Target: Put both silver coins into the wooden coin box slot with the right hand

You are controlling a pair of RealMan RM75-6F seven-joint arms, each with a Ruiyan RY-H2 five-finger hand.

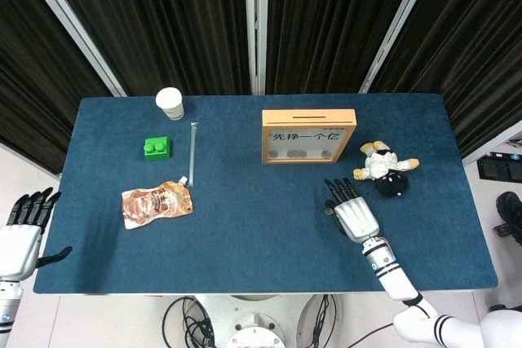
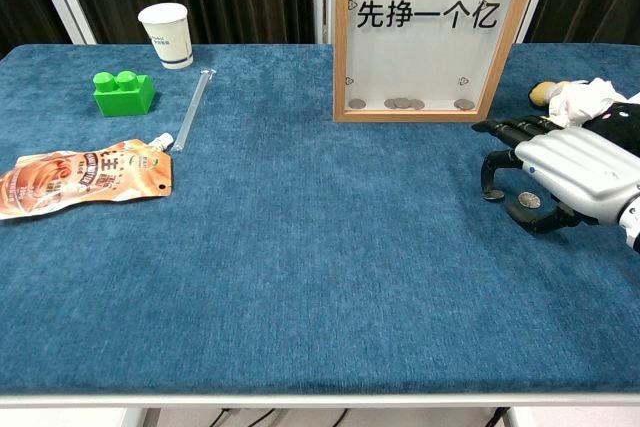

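Note:
Two silver coins lie on the blue cloth at the right, one [image 2: 491, 196] under my right hand's index fingertip and the other [image 2: 529, 201] beneath its palm beside the thumb. My right hand [image 2: 562, 170] [image 1: 353, 211] arches over them with only the index finger and thumb bent down, the other fingers held out straight, and nothing is lifted. The wooden coin box [image 2: 435, 32] [image 1: 308, 136] stands upright just beyond, with several coins behind its clear front and its slot [image 1: 308, 118] on top. My left hand [image 1: 24, 228] hangs open off the table's left edge.
A plush toy [image 1: 385, 170] lies right of the box, close behind my right hand. At the left are a paper cup [image 2: 168, 34], a green brick [image 2: 124, 92], a clear tube [image 2: 193, 107] and an orange snack pouch [image 2: 85, 177].

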